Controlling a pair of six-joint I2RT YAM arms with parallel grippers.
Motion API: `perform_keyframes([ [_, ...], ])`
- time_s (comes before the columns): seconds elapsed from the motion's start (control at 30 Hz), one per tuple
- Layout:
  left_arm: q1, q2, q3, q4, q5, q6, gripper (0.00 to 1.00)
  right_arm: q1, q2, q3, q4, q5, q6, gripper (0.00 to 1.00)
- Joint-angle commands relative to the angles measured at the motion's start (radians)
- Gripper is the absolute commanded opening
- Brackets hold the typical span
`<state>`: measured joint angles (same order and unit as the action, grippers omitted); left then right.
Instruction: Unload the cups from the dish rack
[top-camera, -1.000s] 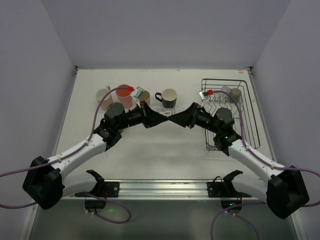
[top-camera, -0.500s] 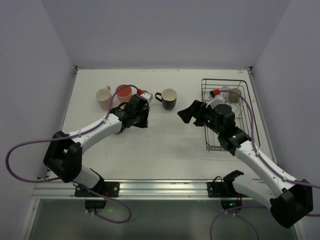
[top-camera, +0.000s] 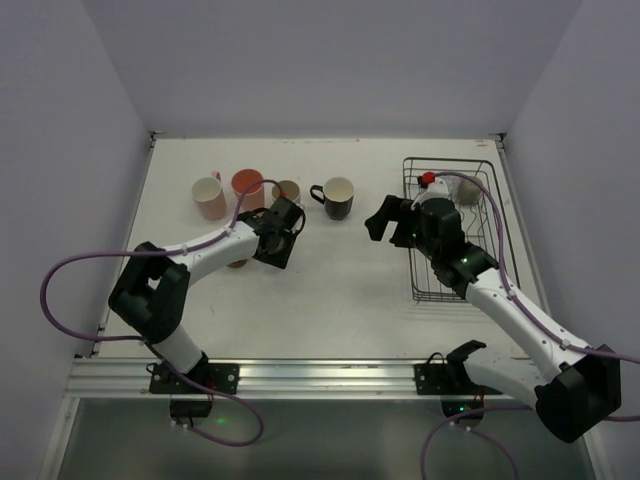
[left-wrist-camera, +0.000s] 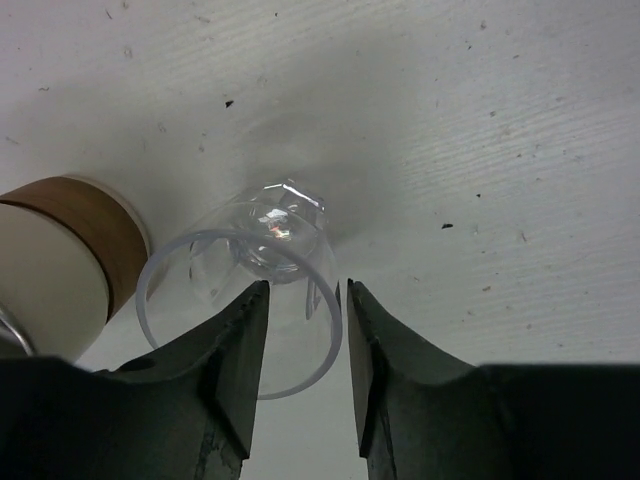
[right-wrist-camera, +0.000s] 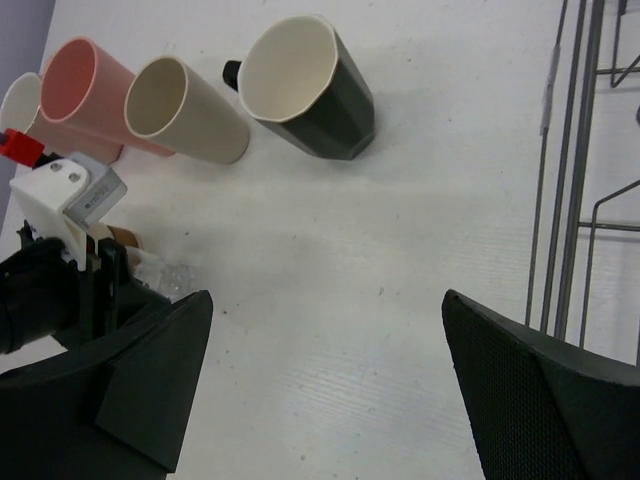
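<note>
1. The left gripper (left-wrist-camera: 307, 300) has its fingers a little apart, straddling one wall of a clear glass (left-wrist-camera: 240, 300). The gap looks wider than the wall, so I judge the glass let go. It seems to stand upright on the table (left-wrist-camera: 480, 150), out of the rack.
2. The right gripper (right-wrist-camera: 325, 300) is spread wide with nothing between the fingers. It hangs over the table between the black mug (right-wrist-camera: 310, 85) and the dish rack (right-wrist-camera: 560, 200).
3. The step in hand is probably the release of the glass. Next, the left arm should lift straight up so the inner finger does not drag the rim. The right arm should reach into the rack for the grey mug (top-camera: 468, 190).
4. A brown-and-cream cup (left-wrist-camera: 60, 270) sits just beside the glass and is easily bumped. The pink mug (top-camera: 208, 197), salmon tumbler (top-camera: 247, 184) and beige cup (top-camera: 287, 190) line up behind. The rack's wires hem in the grey mug.
</note>
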<state>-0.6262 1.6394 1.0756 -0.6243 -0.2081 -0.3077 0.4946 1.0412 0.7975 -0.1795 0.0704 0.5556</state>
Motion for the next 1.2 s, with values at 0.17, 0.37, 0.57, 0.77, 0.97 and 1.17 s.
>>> perform_keyframes([
  [0.17,-0.012,-0.039,0.063,-0.029,-0.042,0.012,0.58,-0.134,0.078,0.137,-0.046,0.108,-0.075,0.96],
  [0.37,-0.017,-0.244,0.119,0.011,0.002,0.005,0.83,-0.327,0.201,0.230,-0.093,0.164,-0.120,0.87],
  [0.57,-0.017,-0.470,0.072,0.167,0.160,0.025,0.91,-0.447,0.430,0.416,-0.147,0.198,-0.158,0.76],
  [0.77,-0.017,-0.639,-0.011,0.221,0.167,0.078,0.93,-0.490,0.690,0.638,-0.239,0.239,-0.203,0.72],
  [0.97,-0.017,-0.704,-0.112,0.302,0.170,0.096,0.94,-0.490,0.874,0.818,-0.324,0.250,-0.237,0.70],
  [1.17,-0.017,-0.684,-0.124,0.307,0.191,0.102,0.94,-0.521,0.970,0.936,-0.377,0.246,-0.260,0.69],
])
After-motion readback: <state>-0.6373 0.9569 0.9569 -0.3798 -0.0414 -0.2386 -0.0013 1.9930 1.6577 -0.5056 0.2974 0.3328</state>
